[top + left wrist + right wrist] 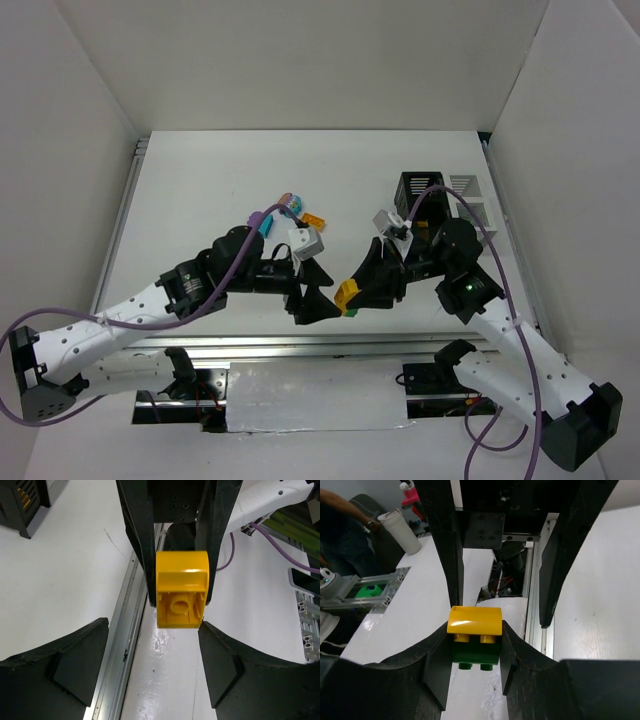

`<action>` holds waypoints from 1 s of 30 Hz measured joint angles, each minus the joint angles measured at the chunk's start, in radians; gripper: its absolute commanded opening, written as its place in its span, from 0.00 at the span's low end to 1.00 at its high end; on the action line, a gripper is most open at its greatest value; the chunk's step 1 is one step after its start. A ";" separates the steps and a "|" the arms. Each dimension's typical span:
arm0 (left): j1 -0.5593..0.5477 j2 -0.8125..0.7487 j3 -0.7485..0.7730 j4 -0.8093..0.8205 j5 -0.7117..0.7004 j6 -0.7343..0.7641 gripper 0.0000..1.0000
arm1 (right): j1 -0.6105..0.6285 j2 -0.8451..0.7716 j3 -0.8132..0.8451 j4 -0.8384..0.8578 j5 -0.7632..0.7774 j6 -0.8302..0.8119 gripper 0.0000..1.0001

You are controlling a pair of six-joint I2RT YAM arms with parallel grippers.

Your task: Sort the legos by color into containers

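Right gripper: closed on the brick pair. Both fingers are pressed against its sides in the right wrist view.
Brick pair: a yellow brick is joined to a green brick. The studs of both are pointed down in that view.
Pair location: it is held off the white table, near the front edge, between the two arms. In the top view it is seen as a yellow spot at the right fingertips.
Left gripper: open. The fingers are spread wide and nothing is gripped.
Left-to-pair relation: from the left wrist, only the yellow brick is seen, hollow side toward the camera. It is clamped between the right gripper's two dark fingers. It is placed just beyond the left fingertips and is touched by neither. The green brick is hidden from this view.
Gripper facing: the two grippers are set tip to tip, close together, in the top view.
Loose legos: a few are left on the table beyond the left arm's wrist. Purple, teal and orange can be made out. They are too small for stacking to be told.
Black container: it is placed at the far right of the table, behind the right arm. Something orange-yellow is glimpsed through its slats from the left wrist.
White containers: they are set just beside the black one on its right, partly covered by the purple cable. Their contents cannot be told.
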 measured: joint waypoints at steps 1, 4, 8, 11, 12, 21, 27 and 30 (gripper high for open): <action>0.000 0.003 0.000 0.005 0.002 -0.003 0.83 | 0.008 0.004 0.005 -0.012 0.001 -0.010 0.00; 0.000 0.016 0.002 0.017 0.017 -0.012 0.74 | 0.035 0.014 0.007 -0.034 0.028 -0.037 0.00; 0.000 0.035 0.013 0.012 0.030 -0.021 0.66 | 0.044 0.014 0.011 -0.072 0.071 -0.066 0.00; 0.000 0.035 0.013 0.008 0.030 -0.029 0.52 | 0.045 0.015 0.020 -0.099 0.094 -0.084 0.00; 0.000 0.035 0.013 0.009 0.032 -0.032 0.43 | 0.045 0.017 0.024 -0.106 0.101 -0.089 0.01; 0.001 0.028 0.004 0.025 0.034 -0.028 0.00 | 0.049 0.025 0.027 -0.089 0.103 -0.064 0.91; 0.004 -0.025 0.002 0.060 0.026 -0.028 0.00 | 0.053 0.024 0.014 -0.092 0.127 -0.059 0.68; 0.011 -0.039 0.002 0.072 0.026 -0.026 0.00 | 0.053 0.023 -0.003 -0.066 0.119 -0.033 0.55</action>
